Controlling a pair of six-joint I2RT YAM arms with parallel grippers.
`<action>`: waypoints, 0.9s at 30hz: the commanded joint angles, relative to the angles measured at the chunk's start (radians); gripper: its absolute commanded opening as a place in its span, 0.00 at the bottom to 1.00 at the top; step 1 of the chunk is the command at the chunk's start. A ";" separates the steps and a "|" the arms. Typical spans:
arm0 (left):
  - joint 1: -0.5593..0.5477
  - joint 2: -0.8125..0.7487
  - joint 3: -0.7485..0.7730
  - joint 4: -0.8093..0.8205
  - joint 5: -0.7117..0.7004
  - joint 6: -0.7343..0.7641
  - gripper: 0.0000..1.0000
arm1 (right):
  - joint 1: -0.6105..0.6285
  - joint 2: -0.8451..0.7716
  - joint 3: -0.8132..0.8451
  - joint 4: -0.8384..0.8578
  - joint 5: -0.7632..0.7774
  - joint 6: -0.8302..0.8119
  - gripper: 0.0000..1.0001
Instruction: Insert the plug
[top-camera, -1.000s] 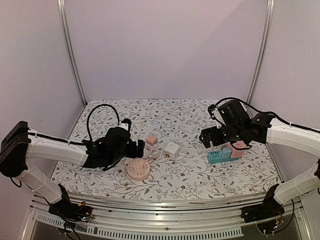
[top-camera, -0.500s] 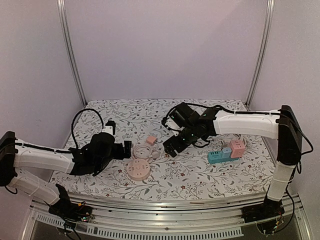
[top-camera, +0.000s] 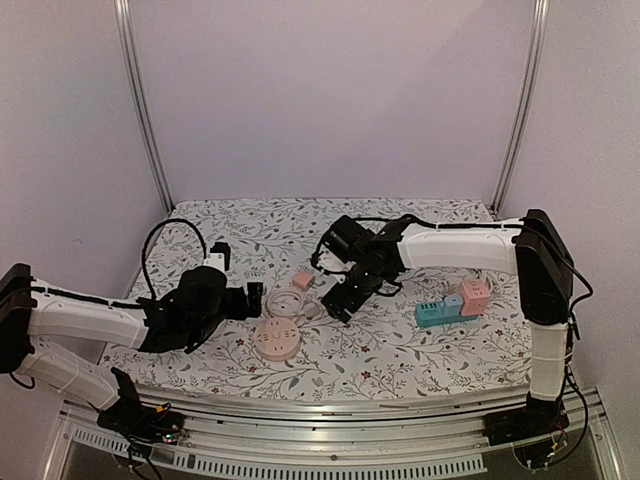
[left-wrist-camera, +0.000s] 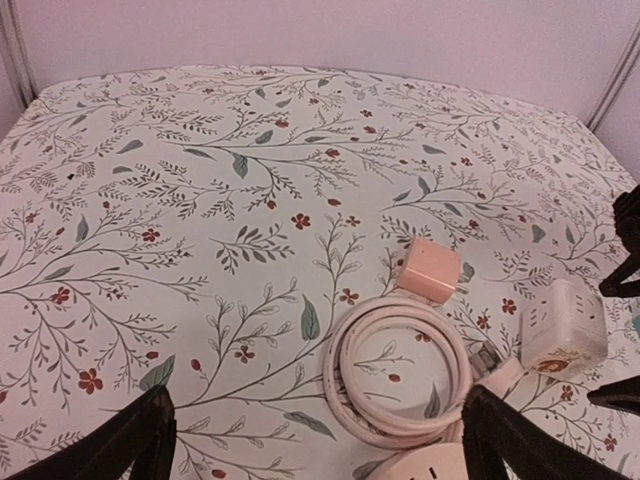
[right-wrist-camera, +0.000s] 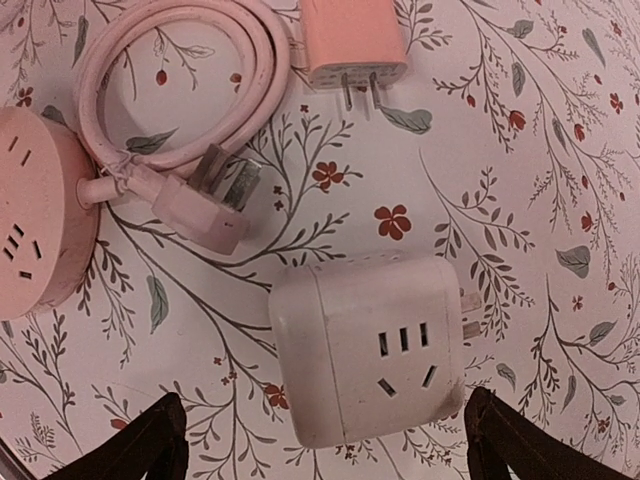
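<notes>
A white cube socket adapter (right-wrist-camera: 365, 345) lies on the floral table with its prongs pointing right. My right gripper (right-wrist-camera: 325, 455) hovers open just above it, one finger on each side. A pink charger plug (right-wrist-camera: 352, 40), a coiled pink cord (right-wrist-camera: 180, 90) with its pink plug (right-wrist-camera: 205, 210), and a round pink power strip (right-wrist-camera: 40, 210) lie beside it. My left gripper (left-wrist-camera: 315, 445) is open and empty, near the cord (left-wrist-camera: 398, 370), with the charger (left-wrist-camera: 432, 270) and the cube (left-wrist-camera: 563, 328) ahead. In the top view the right gripper (top-camera: 345, 295) hides the cube.
A blue and pink power strip (top-camera: 452, 305) stands at the right of the table. The round pink strip (top-camera: 277, 339) lies near the front centre, by the left gripper (top-camera: 250, 300). Metal frame posts (top-camera: 140, 110) stand at the back corners.
My right arm has swung from over the blue and pink strip to the centre, now above the white cube. My left arm has drawn back a little to the left.
</notes>
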 joint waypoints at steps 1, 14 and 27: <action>0.015 -0.007 -0.014 0.027 0.016 0.012 0.99 | -0.017 0.039 0.029 -0.022 -0.002 -0.030 0.95; 0.015 0.000 -0.027 0.074 0.039 0.038 0.98 | -0.067 0.103 0.074 -0.006 -0.084 -0.102 0.78; 0.015 -0.006 -0.042 0.118 0.079 0.081 0.98 | -0.073 0.069 0.054 -0.005 -0.155 -0.056 0.31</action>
